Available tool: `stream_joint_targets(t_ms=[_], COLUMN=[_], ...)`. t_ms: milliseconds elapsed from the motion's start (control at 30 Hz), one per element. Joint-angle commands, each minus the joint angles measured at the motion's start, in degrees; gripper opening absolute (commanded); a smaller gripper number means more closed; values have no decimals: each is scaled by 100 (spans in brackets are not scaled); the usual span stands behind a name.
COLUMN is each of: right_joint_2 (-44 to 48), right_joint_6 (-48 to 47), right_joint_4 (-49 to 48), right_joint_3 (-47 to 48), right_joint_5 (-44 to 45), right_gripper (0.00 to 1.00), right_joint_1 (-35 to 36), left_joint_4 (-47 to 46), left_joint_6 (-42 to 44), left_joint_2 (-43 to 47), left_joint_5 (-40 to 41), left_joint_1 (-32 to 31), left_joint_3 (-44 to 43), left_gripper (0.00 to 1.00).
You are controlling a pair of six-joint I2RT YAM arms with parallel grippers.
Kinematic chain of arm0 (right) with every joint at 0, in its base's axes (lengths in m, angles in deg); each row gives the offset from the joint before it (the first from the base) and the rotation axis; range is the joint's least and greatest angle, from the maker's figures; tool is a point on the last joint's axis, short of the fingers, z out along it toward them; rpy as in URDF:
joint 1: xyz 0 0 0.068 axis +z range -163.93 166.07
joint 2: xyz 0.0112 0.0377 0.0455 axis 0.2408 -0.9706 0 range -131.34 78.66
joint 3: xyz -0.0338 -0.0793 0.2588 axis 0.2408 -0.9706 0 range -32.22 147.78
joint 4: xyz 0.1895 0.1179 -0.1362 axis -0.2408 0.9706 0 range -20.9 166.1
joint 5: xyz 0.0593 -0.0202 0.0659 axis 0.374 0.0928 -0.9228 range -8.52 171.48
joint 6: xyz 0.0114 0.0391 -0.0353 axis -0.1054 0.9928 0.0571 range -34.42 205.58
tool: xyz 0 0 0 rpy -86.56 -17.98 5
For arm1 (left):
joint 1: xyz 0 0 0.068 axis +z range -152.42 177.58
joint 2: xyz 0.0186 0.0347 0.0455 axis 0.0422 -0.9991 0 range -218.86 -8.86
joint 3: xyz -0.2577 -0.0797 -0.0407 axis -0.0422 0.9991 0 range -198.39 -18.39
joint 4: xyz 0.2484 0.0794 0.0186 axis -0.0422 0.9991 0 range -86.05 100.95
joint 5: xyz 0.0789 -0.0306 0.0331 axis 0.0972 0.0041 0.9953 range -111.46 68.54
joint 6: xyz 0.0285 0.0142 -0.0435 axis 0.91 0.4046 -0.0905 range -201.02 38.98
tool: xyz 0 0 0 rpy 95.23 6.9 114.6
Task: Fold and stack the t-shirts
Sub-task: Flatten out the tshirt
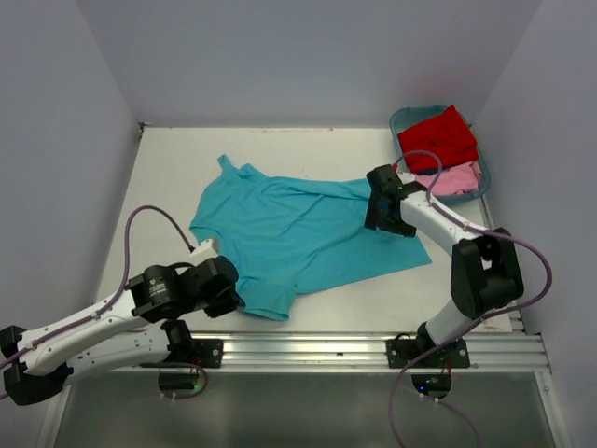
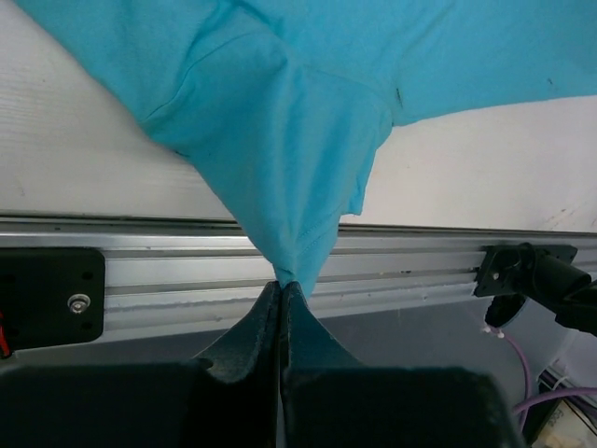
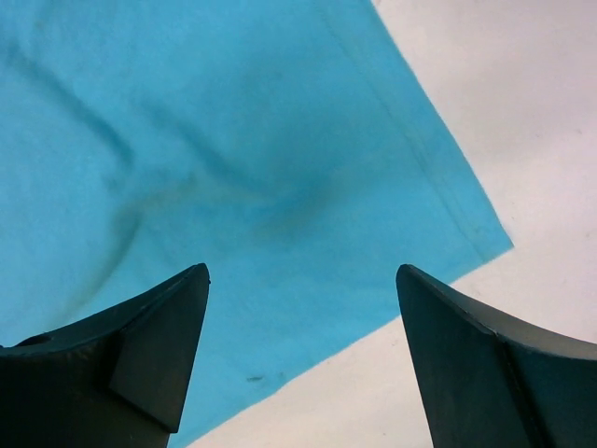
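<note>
Left jaws, nearest, are clamped on a sleeve (image 2: 291,233) of the turquoise t-shirt (image 1: 298,233) at seven o'clock. It lies mid-counter (image 1: 168,168), and right jaws stand apart above its hem at three o'clock.

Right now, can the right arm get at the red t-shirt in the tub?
Probably yes. The right claw is open and empty above the turquoise t-shirt's hem corner. The red t-shirt lies uncovered on top in the tub just beyond it, with nothing between.
</note>
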Motion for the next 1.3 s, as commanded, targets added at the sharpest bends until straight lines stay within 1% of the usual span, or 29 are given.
stream_joint_targets(t_ms=[0, 133, 200, 300, 433, 600, 667, 767, 867, 900, 1000, 1033, 1100, 1133, 1167, 1200, 1233, 1267], right_joint_2=[355, 811, 1057, 1321, 1576, 1673, 1630, 1498, 1445, 1445, 1366, 1331, 1243, 1208, 1190, 1121, 1085, 1033], right_joint_6=[418, 919, 1226, 1500, 1553, 1333, 1193, 1096, 982, 947, 823, 762, 700, 665, 630, 621, 560, 533], right_joint_4=[267, 127, 100, 100, 223, 276, 267, 407, 557, 574, 610, 610, 592, 549, 522, 496, 443, 417], right_joint_3=[-478, -1279, -1647, -1895, -1905, -1676, -1554, -1167, -789, -640, -402, -349, -244, -217, -182, -164, -138, -77], right_joint_5=[439, 353, 308, 308, 361, 264, 202, 211, 255, 272, 334, 334, 308, 282, 273, 264, 255, 238], right_gripper=[86, 84, 82, 81, 81, 81, 81, 81, 82, 82, 84, 84, 85, 85, 85, 85, 85, 85], right_joint_1=[-10, -10, -10, -10, -10, -10, -1, -1, -1, -1, -10, -1, -10, -10, -10, -1, -1, -1], left_joint_4=[184, 702, 984, 1090, 1090, 1090, 1090, 1090, 1011, 941, 651, 485, 352, 360, 352, 352, 352, 343], left_joint_6=[-40, -14, -110, -93, 118, 434, 583, 759, 698, 689, 541, 453, 374, 295, 242, 250, 276, 346], left_joint_2=[-113, -158, -105, 35, 53, 36, 9, -79, -123, -131, -79, 0, 105, 210, 255, 290, 308, 308], left_joint_5=[256, 862, 1230, 1504, 1873, 2461, 2568, 2463, 1867, 1438, 743, 635, 590, 677, 791, 1071, 1256, 1450], left_joint_1=[-23, -23, -23, -14, -14, -14, -14, -14, -14, -14, -14, -14, -14, -14, -14, -14, -14, -14], left_joint_3=[-414, -1098, -1292, -1618, -1820, -2197, -2260, -2278, -2103, -1823, -1121, -996, -863, -897, -985, -1029, -1064, -1099], left_gripper=[0, 0, 0, 0, 0, 0, 0, 0, 0, 0, 1, 17, 36, 53, 67, 76, 92, 100])
